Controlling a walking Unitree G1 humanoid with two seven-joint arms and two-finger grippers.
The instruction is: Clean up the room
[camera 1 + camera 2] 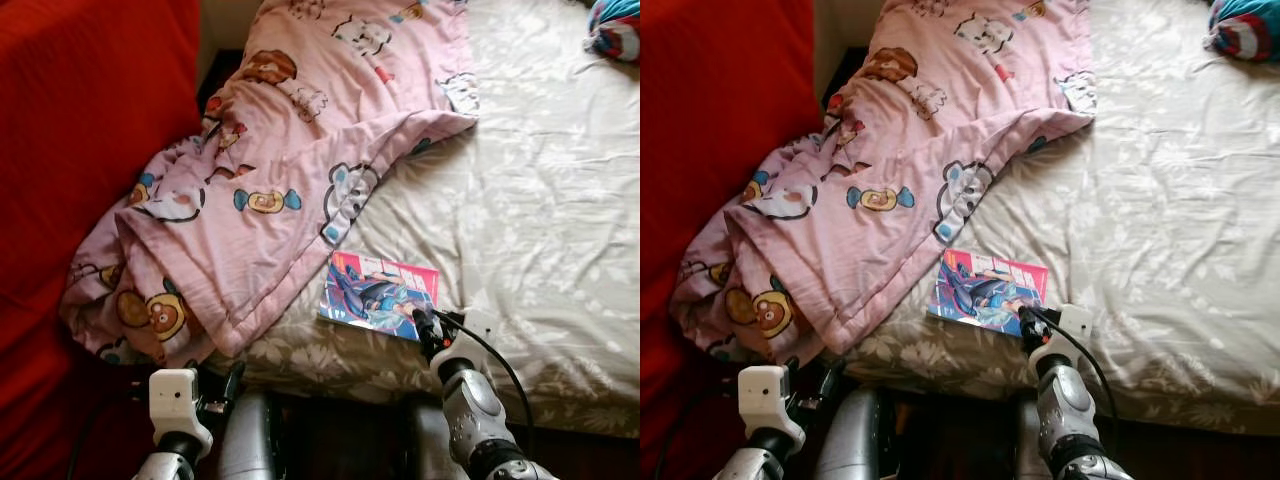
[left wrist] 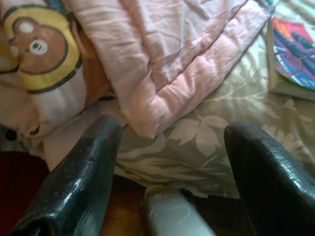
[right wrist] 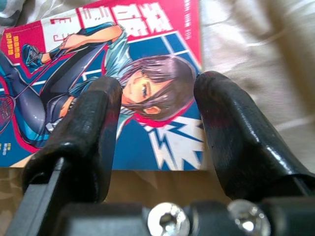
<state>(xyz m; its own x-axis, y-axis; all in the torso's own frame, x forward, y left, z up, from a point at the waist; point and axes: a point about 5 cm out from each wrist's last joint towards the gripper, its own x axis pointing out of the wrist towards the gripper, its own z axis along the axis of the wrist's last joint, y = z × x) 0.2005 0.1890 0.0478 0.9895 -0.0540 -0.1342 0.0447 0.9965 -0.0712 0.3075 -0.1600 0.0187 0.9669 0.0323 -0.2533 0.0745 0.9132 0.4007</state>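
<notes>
A comic book (image 1: 378, 294) lies flat on the bed (image 1: 540, 200), cover up, close to the bed's near edge. All places here are given from that book. The right gripper (image 1: 423, 323) sits at the book's near right corner, its two black fingers (image 3: 236, 132) spread apart over the cover; in the right wrist view the drawn face on the cover shows in the gap between them, and whether the tips touch the paper cannot be told. A pink blanket (image 1: 270, 170) printed with cartoon animals lies bunched to the left of the book and runs up past it toward the far side of the bed, its folded hem ending just beside the book's left edge. The left gripper (image 2: 172, 162) is low and well to the left of the book, below the bed's edge, its jaws wide open and holding nothing, pointed at the blanket's hem and the leaf-patterned sheet (image 2: 197, 142). Far off to the upper right a striped bundle of cloth (image 1: 615, 30) rests on the bed. Left of the blanket stands a red surface (image 1: 80, 130)
</notes>
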